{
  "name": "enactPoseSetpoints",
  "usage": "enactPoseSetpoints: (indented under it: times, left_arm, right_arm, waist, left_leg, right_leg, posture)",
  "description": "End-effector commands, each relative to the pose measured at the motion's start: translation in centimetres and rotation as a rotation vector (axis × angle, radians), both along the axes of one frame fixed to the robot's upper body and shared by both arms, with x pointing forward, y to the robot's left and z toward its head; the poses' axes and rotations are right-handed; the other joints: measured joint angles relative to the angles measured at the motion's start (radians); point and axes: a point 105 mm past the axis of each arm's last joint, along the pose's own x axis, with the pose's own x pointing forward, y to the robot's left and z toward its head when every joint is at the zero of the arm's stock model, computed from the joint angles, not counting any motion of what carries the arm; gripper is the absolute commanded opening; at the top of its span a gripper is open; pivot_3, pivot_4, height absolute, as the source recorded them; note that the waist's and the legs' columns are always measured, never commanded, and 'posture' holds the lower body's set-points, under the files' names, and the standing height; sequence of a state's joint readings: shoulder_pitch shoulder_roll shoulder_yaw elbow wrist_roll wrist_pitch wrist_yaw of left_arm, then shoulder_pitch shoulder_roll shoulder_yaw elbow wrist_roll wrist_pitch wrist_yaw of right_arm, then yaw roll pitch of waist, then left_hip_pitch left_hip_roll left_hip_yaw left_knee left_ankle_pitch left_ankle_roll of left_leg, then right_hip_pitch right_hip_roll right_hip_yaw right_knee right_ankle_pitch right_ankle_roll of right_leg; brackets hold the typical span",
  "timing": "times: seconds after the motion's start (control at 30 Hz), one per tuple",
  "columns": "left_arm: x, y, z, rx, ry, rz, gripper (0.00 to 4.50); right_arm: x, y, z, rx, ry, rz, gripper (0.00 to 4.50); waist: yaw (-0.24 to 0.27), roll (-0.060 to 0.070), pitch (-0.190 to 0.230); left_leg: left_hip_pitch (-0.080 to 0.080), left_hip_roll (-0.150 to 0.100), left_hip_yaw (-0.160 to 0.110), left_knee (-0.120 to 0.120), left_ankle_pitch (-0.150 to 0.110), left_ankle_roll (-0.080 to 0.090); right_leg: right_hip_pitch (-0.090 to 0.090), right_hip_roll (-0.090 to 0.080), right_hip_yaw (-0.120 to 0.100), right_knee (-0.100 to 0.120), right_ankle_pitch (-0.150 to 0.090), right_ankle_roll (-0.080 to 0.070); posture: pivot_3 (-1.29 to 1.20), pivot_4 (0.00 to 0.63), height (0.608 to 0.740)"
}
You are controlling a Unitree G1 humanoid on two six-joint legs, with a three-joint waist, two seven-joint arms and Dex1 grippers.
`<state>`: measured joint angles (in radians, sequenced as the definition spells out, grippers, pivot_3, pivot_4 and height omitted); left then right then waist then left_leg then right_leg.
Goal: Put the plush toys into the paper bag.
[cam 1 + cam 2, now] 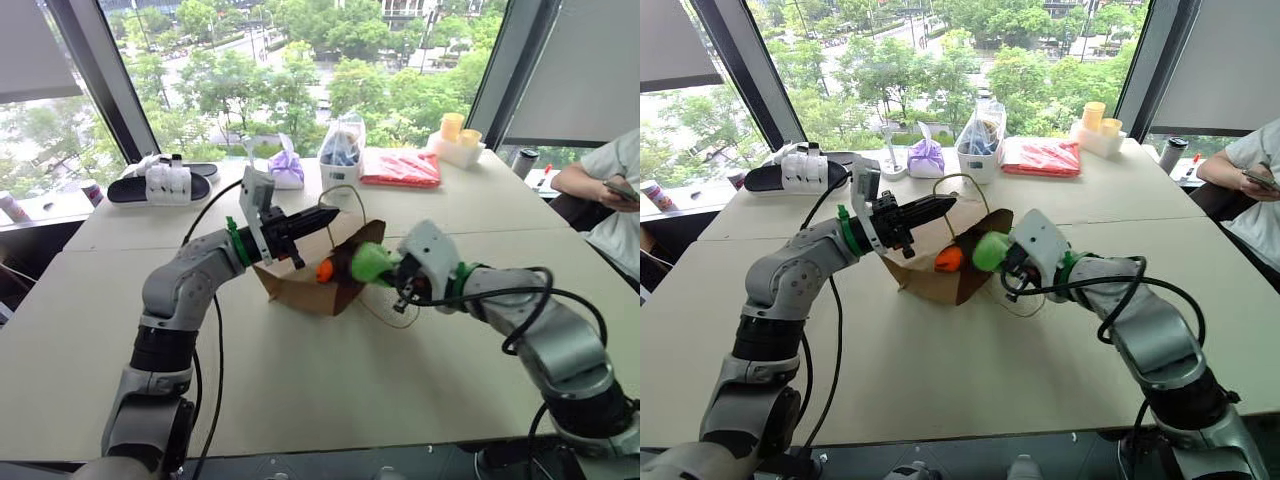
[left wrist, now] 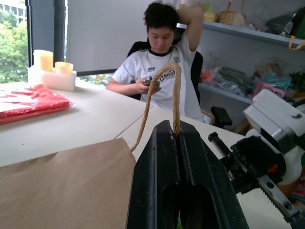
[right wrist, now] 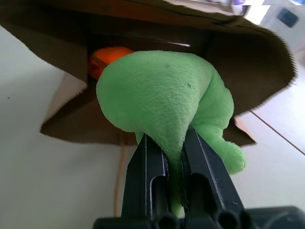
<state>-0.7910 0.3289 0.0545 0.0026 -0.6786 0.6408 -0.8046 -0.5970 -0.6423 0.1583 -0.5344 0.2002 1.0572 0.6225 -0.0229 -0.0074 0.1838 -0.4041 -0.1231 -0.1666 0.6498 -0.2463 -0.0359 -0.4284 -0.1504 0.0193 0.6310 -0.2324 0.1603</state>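
Observation:
The brown paper bag (image 1: 310,285) lies on its side mid-table, its mouth facing my right arm. My left gripper (image 1: 325,216) is shut on the bag's tan loop handle (image 2: 164,90), holding the upper lip up. An orange-red plush toy (image 1: 325,270) sits just inside the mouth. The lime-green plush toy (image 3: 162,95) hangs at the bag's opening, pinched by my right gripper (image 1: 392,270), which is shut on it.
At the table's far side stand a purple tied pouch (image 1: 287,168), a clear plastic bag (image 1: 342,150), a red packet (image 1: 400,168), yellow cups (image 1: 455,135) and a black sandal (image 1: 160,187). A seated person (image 1: 610,190) is at the far right corner.

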Motion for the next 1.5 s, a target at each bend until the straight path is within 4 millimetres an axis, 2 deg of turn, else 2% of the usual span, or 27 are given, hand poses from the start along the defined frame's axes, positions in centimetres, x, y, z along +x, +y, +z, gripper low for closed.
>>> enactPoseSetpoints:
  times: [0.03, 0.3, 0.43, 0.53, 0.7, 0.73, 0.77, 0.9, 1.0, 1.07, 1.13, 1.23, 1.3, 1.4, 1.5]
  left_arm:
    - [-0.4, 0.1, 1.9, -0.024, -0.071, -0.003, 0.0]
    - [-0.7, 0.5, 2.3, -0.035, -0.07, 0.0, 0.0]
    - [-0.8, 0.8, 2.4, -0.042, -0.068, 0.011, 0.0]
    - [-0.8, 1.1, 2.5, -0.054, -0.064, 0.025, 0.0]
    - [-0.3, 1.7, 3.0, -0.083, -0.061, 0.058, 0.0]
    - [-0.2, 1.9, 3.1, -0.089, -0.061, 0.067, 0.0]
    - [-0.1, 2.0, 3.2, -0.095, -0.06, 0.075, 0.0]
    - [0.3, 2.4, 3.2, -0.098, -0.061, 0.096, 0.0]
    - [0.8, 2.9, 3.3, -0.099, -0.066, 0.122, 0.0]
    - [1.1, 3.3, 3.5, -0.1, -0.073, 0.137, 0.0]
    - [1.3, 3.6, 3.7, -0.103, -0.078, 0.15, 0.0]
    - [1.6, 4.0, 3.8, -0.105, -0.083, 0.162, 0.0]
    - [1.8, 4.3, 4.0, -0.103, -0.089, 0.17, 0.0]
    - [2.0, 4.3, 4.1, -0.098, -0.096, 0.174, 0.0]
    - [2.1, 4.2, 4.1, -0.088, -0.101, 0.169, 0.0]
  right_arm:
    - [1.2, 1.8, 1.0, 0.006, -0.076, 0.04, 0.05]
    - [6.8, 4.9, -0.2, 0.012, -0.11, 0.042, 0.05]
    - [8.0, 6.0, -0.2, 0.031, -0.124, 0.054, 0.05]
    - [8.3, 6.7, 0.3, 0.056, -0.127, 0.077, 1.12]
    - [7.9, 6.1, 0.4, 0.045, -0.123, 0.094, 3.84]
    - [7.7, 5.7, 0.7, 0.048, -0.122, 0.091, 4.26]
    - [7.4, 5.2, 1.0, 0.044, -0.127, 0.09, 4.39]
    - [5.5, 3.5, 2.8, 0.06, -0.136, 0.107, 4.39]
    - [4.0, 0.5, 5.2, 0.113, -0.149, 0.052, 4.39]
    - [3.1, -1.7, 5.6, 0.132, -0.131, -0.001, 4.39]
    - [2.6, -3.7, 4.9, 0.129, -0.099, -0.064, 4.39]
    - [2.3, -5.5, 3.7, 0.163, -0.044, -0.138, 4.39]
    - [2.2, -6.8, 1.6, 0.19, 0.027, -0.204, 4.39]
    - [1.8, -7.0, -1.3, 0.255, 0.13, -0.246, 4.39]
    - [1.5, -6.8, -2.8, 0.342, 0.206, -0.278, 4.39]
  waist:
    - [0.005, 0.0, 0.0]
    - [0.004, 0.0, 0.0]
    - [0.002, 0.0, 0.0]
    - [0.002, 0.0, 0.0]
    - [0.002, 0.0, 0.0]
    - [0.002, 0.0, 0.0]
    - [0.003, 0.0, 0.0]
    - [0.006, 0.0, 0.0]
    - [0.007, 0.0, 0.0]
    - [0.009, 0.0, 0.0]
    - [0.011, 0.0, 0.0]
    - [0.008, -0.001, 0.0]
    - [0.007, -0.001, 0.0]
    - [0.008, -0.001, 0.0]
    - [0.006, -0.001, 0.0]
  left_leg:
    - [0.0, 0.0, 0.0, 0.0, 0.0, 0.0]
    - [0.0, 0.0, 0.0, -0.001, 0.0, -0.001]
    - [0.0, 0.0, -0.001, -0.001, 0.001, -0.001]
    - [0.0, 0.0, -0.001, -0.002, 0.001, -0.001]
    - [0.0, 0.0, -0.001, -0.002, 0.001, -0.001]
    - [0.0, 0.0, -0.001, -0.002, 0.001, -0.001]
    - [0.0, 0.0, -0.001, -0.002, 0.001, -0.001]
    - [-0.001, 0.0, -0.002, -0.001, 0.001, -0.001]
    - [-0.001, 0.0, -0.001, -0.002, 0.001, -0.001]
    - [-0.001, 0.0, -0.001, -0.002, 0.0, -0.001]
    - [-0.001, 0.0, -0.001, -0.002, 0.0, -0.001]
    - [-0.001, 0.0, 0.0, -0.001, 0.0, -0.001]
    - [-0.001, 0.0, 0.0, -0.002, 0.0, -0.001]
    - [-0.001, 0.0, 0.0, -0.001, 0.0, -0.001]
    - [-0.001, 0.0, 0.0, -0.001, 0.0, -0.001]
  right_leg:
    - [0.0, 0.0, 0.0, 0.0, 0.0, 0.0]
    - [0.0, 0.0, 0.0, 0.0, 0.0, 0.0]
    - [-0.001, 0.0, 0.0, 0.0, 0.0, 0.0]
    - [-0.001, 0.0, 0.0, 0.0, 0.0, 0.0]
    - [-0.001, 0.001, 0.0, 0.0, 0.0, 0.0]
    - [-0.001, 0.001, 0.0, 0.0, 0.0, 0.0]
    - [-0.001, 0.001, 0.0, 0.0, 0.0, 0.0]
    - [-0.001, 0.0, 0.0, 0.0, 0.0, 0.0]
    - [-0.002, 0.001, 0.0, 0.0, 0.0, 0.0]
    - [-0.002, 0.001, 0.0, 0.0, 0.0, 0.0]
    - [-0.001, 0.0, 0.0, -0.001, 0.0, 0.0]
    - [-0.001, 0.0, 0.0, -0.001, 0.0, 0.0]
    - [-0.001, 0.0, 0.0, -0.001, 0.0, 0.0]
    - [-0.001, 0.0, 0.0, 0.0, 0.0, 0.0]
    - [-0.001, 0.0, 0.0, 0.0, 0.0, 0.0]
  posture:
    - [0.0, 0.15, 0.74]
    - [0.0, 0.15, 0.74]
    - [0.0, 0.15, 0.74]
    - [0.0, 0.15, 0.74]
    - [0.0, 0.15, 0.74]
    - [0.0, 0.15, 0.74]
    - [0.0, 0.15, 0.74]
    - [0.0, 0.15, 0.74]
    - [0.0, 0.15, 0.74]
    - [0.0, 0.15, 0.74]
    - [0.0, 0.15, 0.74]
    - [0.0, 0.15, 0.74]
    - [0.0, 0.15, 0.74]
    - [0.0, 0.15, 0.74]
    - [0.0, 0.15, 0.74]
